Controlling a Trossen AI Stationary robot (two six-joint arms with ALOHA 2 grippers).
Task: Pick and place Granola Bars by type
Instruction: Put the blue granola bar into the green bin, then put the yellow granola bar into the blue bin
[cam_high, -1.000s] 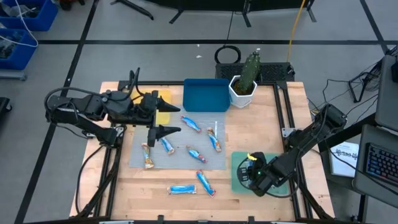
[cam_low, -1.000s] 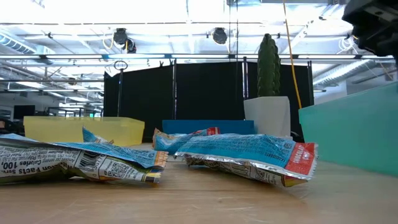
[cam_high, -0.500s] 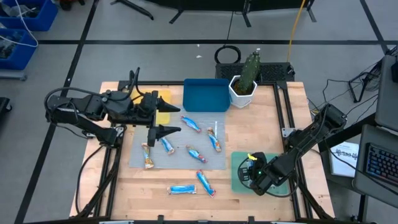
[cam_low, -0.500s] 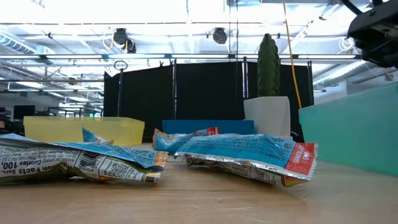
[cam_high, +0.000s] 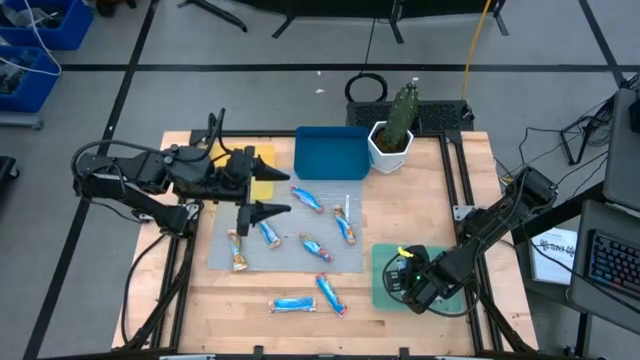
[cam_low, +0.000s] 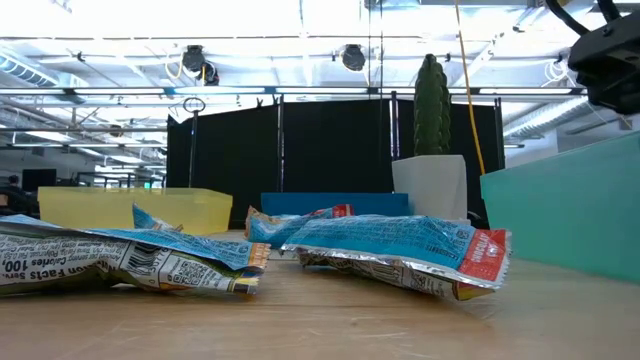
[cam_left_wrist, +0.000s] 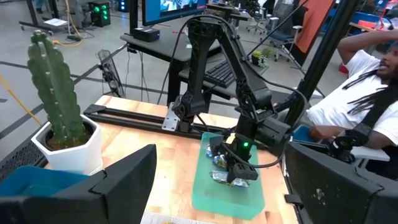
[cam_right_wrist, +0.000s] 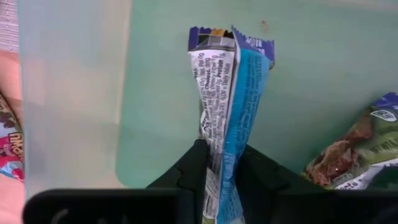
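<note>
Several blue-wrapped granola bars lie flat on the grey mat (cam_high: 290, 235), among them one (cam_high: 307, 198) and another (cam_high: 316, 247). Two more (cam_high: 292, 303) (cam_high: 330, 293) rest on the bare wood near the table's near edge. My right gripper (cam_high: 405, 275) (cam_right_wrist: 221, 162) hangs over the green tray (cam_high: 385, 262) and is starting to open around a blue-and-white bar (cam_right_wrist: 227, 87). A brown-and-green bar (cam_right_wrist: 354, 155) lies in that tray. My left gripper (cam_high: 265, 211) (cam_left_wrist: 221, 186) hovers open above the mat's left part, touching nothing. My right gripper has the blue-and-white bar between its two fingers at one end (cam_right_wrist: 217, 134), where the wrapper is creased narrow. The fingers come from above, pointing down into the green tray. The bar's free crimped end (cam_right_wrist: 230, 37) points at the tray floor; whether it touches, I cannot tell.
A blue tray (cam_high: 332, 152) and a potted cactus (cam_high: 392, 135) stand at the far edge. A yellow tray (cam_high: 262, 175) sits half under the left arm. In the low view, the green tray's wall (cam_low: 570, 205) rises on the right. A person (cam_left_wrist: 367, 93) sits beyond the table.
My right gripper has sunk a little over the green tray and has begun to open around the bar. The left arm and the bars on the mat and table have kept still.
</note>
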